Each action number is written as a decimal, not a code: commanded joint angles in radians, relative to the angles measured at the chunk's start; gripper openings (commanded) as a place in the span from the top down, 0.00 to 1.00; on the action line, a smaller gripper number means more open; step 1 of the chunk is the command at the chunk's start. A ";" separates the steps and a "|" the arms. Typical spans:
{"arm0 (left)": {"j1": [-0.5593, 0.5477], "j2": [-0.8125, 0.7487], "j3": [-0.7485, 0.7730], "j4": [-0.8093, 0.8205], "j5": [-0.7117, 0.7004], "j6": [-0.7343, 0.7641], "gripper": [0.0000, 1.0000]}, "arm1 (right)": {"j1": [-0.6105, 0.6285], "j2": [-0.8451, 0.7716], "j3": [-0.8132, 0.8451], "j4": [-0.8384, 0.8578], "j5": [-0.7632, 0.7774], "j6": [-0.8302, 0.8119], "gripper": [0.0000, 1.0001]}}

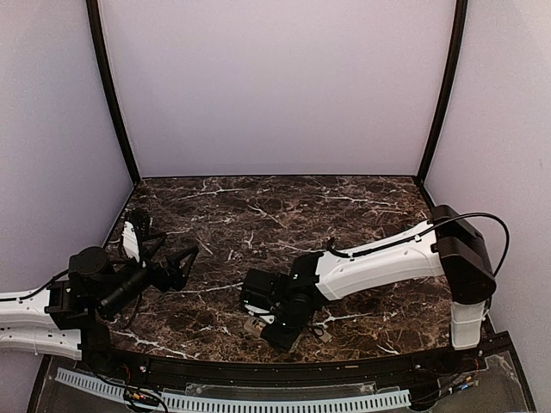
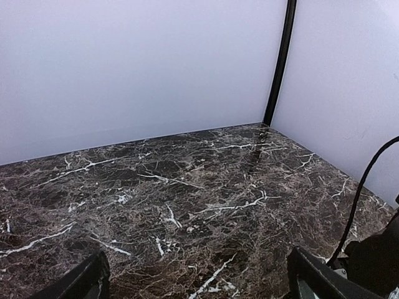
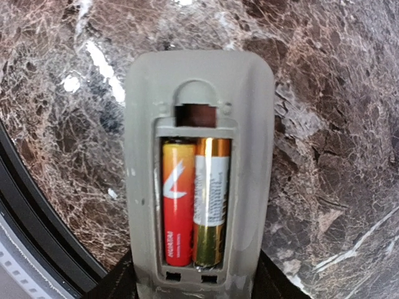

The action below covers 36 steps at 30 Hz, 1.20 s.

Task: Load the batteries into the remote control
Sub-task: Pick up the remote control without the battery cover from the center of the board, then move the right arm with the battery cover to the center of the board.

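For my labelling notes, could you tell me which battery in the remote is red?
The left cylindrical battery in the open greyish-beige remote control, right wrist view; the gold battery beside it has a white label.

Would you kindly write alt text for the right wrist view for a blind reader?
A grey remote control, back-up over the dark marble table, has its compartment open, holding a red battery beside a gold-and-white battery. The right gripper's dark fingers flank its near end.
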 commanded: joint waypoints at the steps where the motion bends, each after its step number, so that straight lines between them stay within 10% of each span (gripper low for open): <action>1: 0.001 -0.011 -0.021 -0.016 0.016 -0.004 0.01 | 0.014 -0.020 0.089 -0.061 0.005 0.051 0.40; 10: 0.001 -0.008 -0.030 -0.001 0.063 -0.014 0.01 | 0.011 -0.285 0.001 -0.008 0.085 0.219 0.20; 20: 0.001 -0.020 -0.045 0.006 0.094 -0.025 0.02 | 0.008 -0.421 -0.313 -0.136 0.071 0.585 0.73; 30: 0.000 -0.013 -0.042 0.006 0.103 -0.014 0.03 | 0.037 -0.383 -0.425 -0.016 0.029 0.567 0.42; 36: 0.000 -0.009 -0.030 -0.007 0.101 -0.007 0.03 | 0.034 -0.314 -0.409 -0.026 0.070 0.530 0.62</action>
